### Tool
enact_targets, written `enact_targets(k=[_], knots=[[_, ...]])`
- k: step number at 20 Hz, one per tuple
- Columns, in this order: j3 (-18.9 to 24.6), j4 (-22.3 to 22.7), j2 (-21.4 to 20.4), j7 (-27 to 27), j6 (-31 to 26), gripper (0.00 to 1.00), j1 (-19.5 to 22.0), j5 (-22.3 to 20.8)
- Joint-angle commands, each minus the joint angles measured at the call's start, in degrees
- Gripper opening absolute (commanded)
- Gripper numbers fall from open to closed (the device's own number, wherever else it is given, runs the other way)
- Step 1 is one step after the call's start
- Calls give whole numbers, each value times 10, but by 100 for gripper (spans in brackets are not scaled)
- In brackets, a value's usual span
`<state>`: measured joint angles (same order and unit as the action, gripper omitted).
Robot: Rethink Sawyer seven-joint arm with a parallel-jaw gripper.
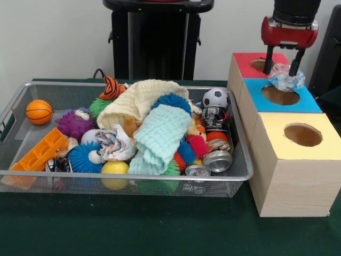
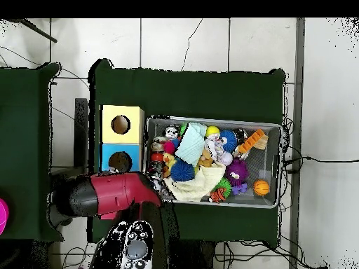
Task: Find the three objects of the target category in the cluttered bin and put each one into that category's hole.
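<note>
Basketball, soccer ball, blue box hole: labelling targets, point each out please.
Basketball (image 1: 39, 111), front view, its middle.
Soccer ball (image 1: 216, 98), front view, its middle.
Blue box hole (image 1: 281, 96), front view, its dark opening.

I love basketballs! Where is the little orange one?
Front view: the orange basketball sits in the wire bin's far left corner, beside the purple spiky toy.

Fingers (image 1: 281, 66) grip crumpled plastic (image 1: 286, 79) above the blue box (image 1: 254, 99) (hole below)

Gripper (image 1: 281, 63) downward, clamped on plastic
</note>
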<state>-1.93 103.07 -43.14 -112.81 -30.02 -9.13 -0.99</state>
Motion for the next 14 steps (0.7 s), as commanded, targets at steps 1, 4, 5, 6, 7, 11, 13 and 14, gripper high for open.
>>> enact_targets(k=[1,4,5,6,7,11,13,14], knots=[[-41,-119,87,-141,-60,100,-23,15],[-48,-140,103,-138,-54,100,-15,26],[-50,-145,109,-134,-50,100,-11,29],[-51,-149,113,-127,-47,100,-7,28],[-53,-154,119,-117,-42,100,1,24],[-57,-175,143,-80,-26,100,29,7],[-62,-195,158,-63,-21,100,40,-7],[-60,-198,161,-56,-19,100,45,-10]])
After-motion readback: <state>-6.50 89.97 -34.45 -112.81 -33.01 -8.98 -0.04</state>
